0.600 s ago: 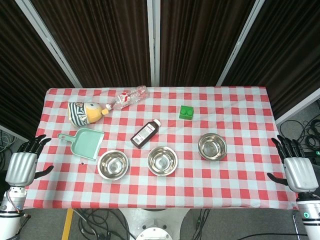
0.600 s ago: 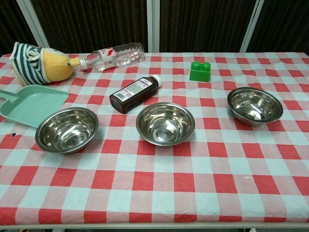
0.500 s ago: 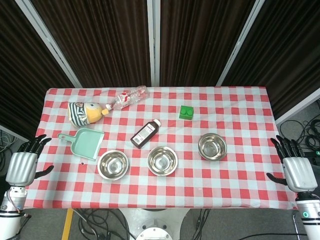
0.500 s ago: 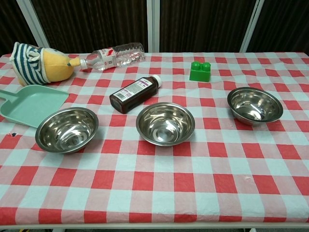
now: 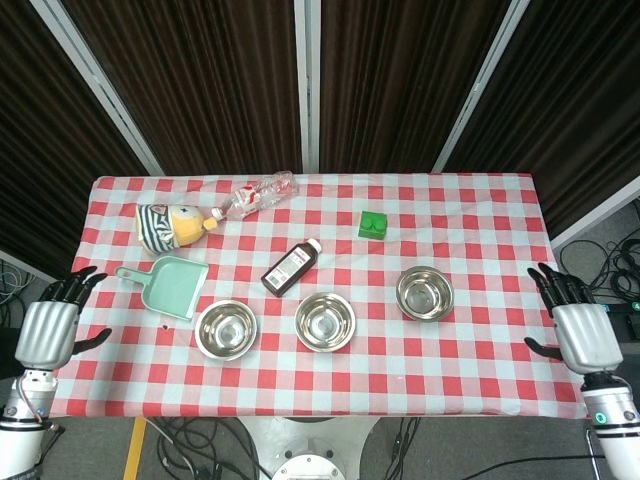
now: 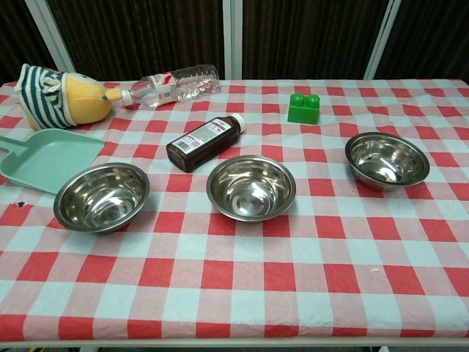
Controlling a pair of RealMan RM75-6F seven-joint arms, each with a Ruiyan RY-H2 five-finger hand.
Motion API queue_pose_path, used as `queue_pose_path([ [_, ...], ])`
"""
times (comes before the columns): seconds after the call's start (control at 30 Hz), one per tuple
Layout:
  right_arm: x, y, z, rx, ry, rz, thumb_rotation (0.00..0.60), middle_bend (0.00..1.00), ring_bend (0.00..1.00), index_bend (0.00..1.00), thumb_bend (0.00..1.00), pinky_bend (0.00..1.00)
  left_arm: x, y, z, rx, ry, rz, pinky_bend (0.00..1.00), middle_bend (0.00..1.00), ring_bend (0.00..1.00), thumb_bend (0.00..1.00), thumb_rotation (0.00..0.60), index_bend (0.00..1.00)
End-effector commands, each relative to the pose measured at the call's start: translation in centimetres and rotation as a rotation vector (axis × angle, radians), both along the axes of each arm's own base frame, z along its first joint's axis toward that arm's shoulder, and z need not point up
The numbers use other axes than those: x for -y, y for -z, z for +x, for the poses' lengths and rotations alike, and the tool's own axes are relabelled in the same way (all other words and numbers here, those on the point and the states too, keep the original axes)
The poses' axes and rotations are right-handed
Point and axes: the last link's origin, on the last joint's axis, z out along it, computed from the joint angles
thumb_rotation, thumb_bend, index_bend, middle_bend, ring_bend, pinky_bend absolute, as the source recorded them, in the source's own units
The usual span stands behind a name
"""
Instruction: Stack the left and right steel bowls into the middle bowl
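Three steel bowls stand apart in a row on the checked cloth: the left bowl (image 5: pixel 225 329) (image 6: pixel 102 196), the middle bowl (image 5: pixel 324 321) (image 6: pixel 250 187) and the right bowl (image 5: pixel 424 293) (image 6: pixel 386 160). All three are empty and upright. My left hand (image 5: pixel 48 326) hangs off the table's left edge, fingers spread, holding nothing. Off the right edge is my right hand (image 5: pixel 577 327), likewise spread and empty. Neither hand shows in the chest view.
A brown medicine bottle (image 5: pixel 291 267) lies just behind the left and middle bowls. A mint dustpan (image 5: pixel 167 286) sits left of them. Further back are a striped plush toy (image 5: pixel 167 226), a clear plastic bottle (image 5: pixel 255 195) lying down and a green block (image 5: pixel 373 224).
My right hand has edged toward the table. The left hand has shifted only slightly. The bowls have not moved.
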Motion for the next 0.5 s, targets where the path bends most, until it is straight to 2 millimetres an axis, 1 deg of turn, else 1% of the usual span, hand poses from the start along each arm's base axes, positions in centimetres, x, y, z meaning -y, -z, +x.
queue_pose_path([
  [0.03,1.8,1.3,2.3,-0.034,-0.076,0.057,0.6,0.16,0.54,0.06,0.06,0.57,0.0,0.1,-0.1,0.008,0.0,0.002,0.29,0.26,0.21,0.09,0.6,0.26],
  [0.13,3.2,3.5,3.6,-0.079,-0.135,0.124,0.6,0.25,0.65,0.16,0.09,0.67,0.3,0.2,-0.4,-0.008,-0.001,0.007,0.29,0.26,0.21,0.09,0.6,0.26],
  [0.23,4.3,5.8,4.3,-0.127,-0.181,0.171,0.6,0.3,0.69,0.23,0.1,0.68,0.7,0.0,-0.9,-0.005,-0.012,0.013,0.29,0.26,0.21,0.09,0.6,0.26],
  [0.27,4.6,6.5,4.3,-0.135,-0.192,0.179,0.6,0.31,0.69,0.25,0.1,0.68,0.7,-0.2,-1.0,-0.005,-0.014,0.017,0.29,0.26,0.21,0.09,0.6,0.26],
  [0.33,5.2,8.0,4.3,-0.148,-0.207,0.197,0.6,0.33,0.73,0.3,0.11,0.7,0.8,-0.6,-1.3,-0.004,-0.017,0.031,0.29,0.26,0.21,0.09,0.6,0.26],
  [0.4,5.8,9.3,4.1,-0.174,-0.207,0.231,0.6,0.34,0.76,0.33,0.12,0.73,0.9,-1.0,-1.4,0.0,-0.018,0.045,0.29,0.26,0.21,0.09,0.6,0.26],
  [0.5,6.3,10.6,3.8,-0.212,-0.21,0.263,0.6,0.35,0.81,0.33,0.13,0.76,1.1,-1.4,-1.6,0.0,-0.021,0.054,0.29,0.26,0.21,0.09,0.6,0.26],
])
